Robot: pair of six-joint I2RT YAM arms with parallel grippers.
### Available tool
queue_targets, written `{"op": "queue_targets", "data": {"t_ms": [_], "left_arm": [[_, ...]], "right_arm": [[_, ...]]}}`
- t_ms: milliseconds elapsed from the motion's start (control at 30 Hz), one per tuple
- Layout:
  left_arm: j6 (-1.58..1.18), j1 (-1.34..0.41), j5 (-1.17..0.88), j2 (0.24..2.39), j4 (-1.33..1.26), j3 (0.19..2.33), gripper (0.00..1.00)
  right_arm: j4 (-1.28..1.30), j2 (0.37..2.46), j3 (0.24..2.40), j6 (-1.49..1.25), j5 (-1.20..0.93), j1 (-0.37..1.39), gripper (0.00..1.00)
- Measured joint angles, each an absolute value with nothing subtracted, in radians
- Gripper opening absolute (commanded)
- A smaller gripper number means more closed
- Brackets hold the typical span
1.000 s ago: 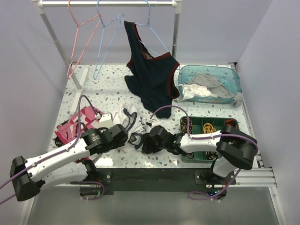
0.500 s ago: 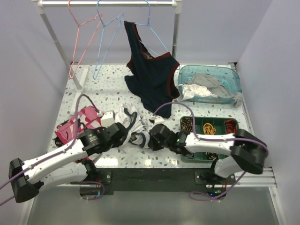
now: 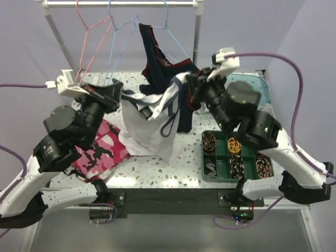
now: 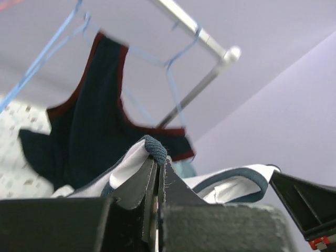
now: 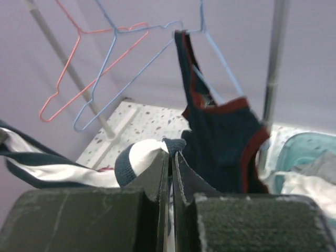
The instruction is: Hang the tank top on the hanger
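Note:
The tank top (image 3: 149, 118), white with navy trim, hangs in the air between my two grippers, above the middle of the table. At its left strap my left gripper (image 3: 122, 97) is shut on the navy trim, which shows pinched at the fingertips in the left wrist view (image 4: 157, 159). My right gripper (image 3: 185, 88) is shut on the other strap's trim (image 5: 181, 145). The hanger (image 3: 119, 50), thin light blue wire, hangs empty from the rail behind and above the top, and shows in the right wrist view (image 5: 113, 63).
A dark navy top with red trim (image 3: 164, 68) hangs on another blue hanger right behind the grippers. A pink hanger (image 3: 90, 39) hangs at left on the rail (image 3: 121, 4). A pink camouflage garment (image 3: 107, 149), a teal bin (image 3: 262, 90) and a green compartment tray (image 3: 218, 157) rest on the table.
Both grippers closed on the tank top at the table's front, then rose and spread apart, lifting it up toward the rail.

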State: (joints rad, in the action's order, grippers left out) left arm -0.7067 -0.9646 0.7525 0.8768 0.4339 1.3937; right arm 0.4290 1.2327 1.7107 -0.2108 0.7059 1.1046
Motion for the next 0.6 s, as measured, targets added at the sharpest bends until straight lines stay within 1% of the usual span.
{"op": "queue_targets", "data": {"t_ms": [133, 267, 333, 400, 467, 533, 600], "left_arm": [[-0.573, -0.965, 0.812, 0.939, 0.243, 1.533, 0.0], [-0.477, -0.965, 0.838, 0.953, 0.108, 1.566, 0.0], [-0.442, -0.965, 0.844, 0.966, 0.064, 1.596, 0.0], [-0.42, -0.965, 0.844, 0.979, 0.037, 1.629, 0.0], [-0.416, -0.965, 0.844, 0.986, 0.031, 1.649, 0.0], [-0.43, -0.965, 0.847, 0.986, 0.043, 1.639, 0.0], [-0.467, -0.965, 0.852, 0.963, 0.069, 1.571, 0.0]], "right_arm": [[0.426, 1.391, 2.057, -0.036, 0.756, 1.099, 0.0], [0.426, 1.512, 2.296, 0.067, 0.767, 1.099, 0.0], [0.426, 1.544, 2.362, 0.097, 0.767, 1.098, 0.0], [0.426, 1.551, 2.383, 0.117, 0.767, 1.098, 0.0], [0.411, 1.532, 2.349, 0.124, 0.767, 1.098, 0.0], [0.401, 1.489, 2.266, 0.119, 0.767, 1.098, 0.0], [0.391, 1.4, 2.088, 0.087, 0.767, 1.098, 0.0]]}}
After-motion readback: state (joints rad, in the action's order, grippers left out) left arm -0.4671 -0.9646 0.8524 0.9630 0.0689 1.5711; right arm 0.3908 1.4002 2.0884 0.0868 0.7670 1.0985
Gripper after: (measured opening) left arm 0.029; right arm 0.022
